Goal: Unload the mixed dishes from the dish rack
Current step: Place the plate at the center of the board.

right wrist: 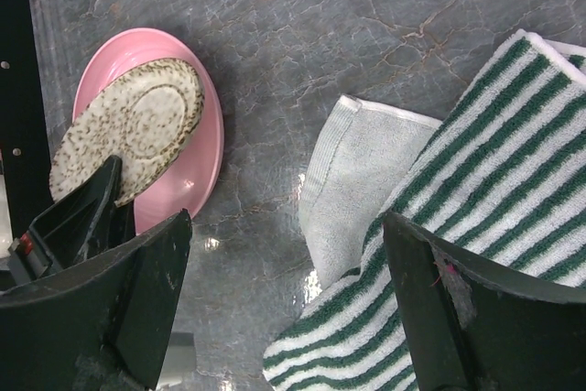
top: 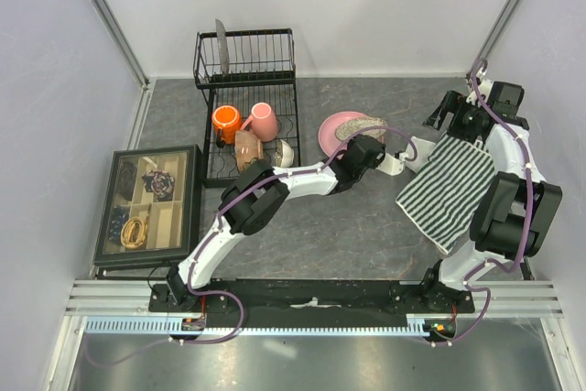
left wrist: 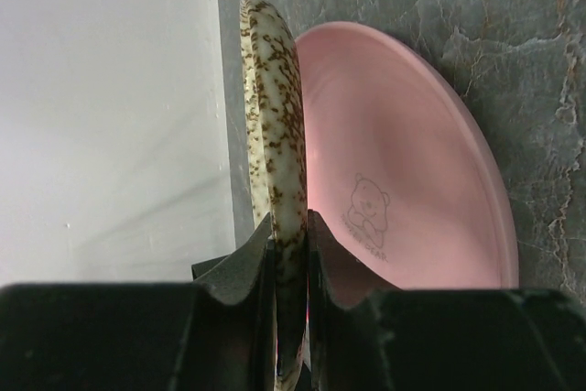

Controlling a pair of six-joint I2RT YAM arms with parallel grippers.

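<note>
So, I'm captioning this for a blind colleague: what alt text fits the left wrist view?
The left gripper pinches the rim of a speckled plate, seen edge-on. Behind it lies a pink plate with a bear drawing, on a grey table.

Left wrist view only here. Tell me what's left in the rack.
Observer: In the dish rack: orange mug, pink mug, tan-brown bowl and small white bowl.
Operator: Report the right gripper.
Observer: The right gripper is open and empty, over the striped cloth edge.
Operator: Locate my plate.
Observer: The left gripper holds the speckled plate over the pink plate, on the table right of the rack.
</note>
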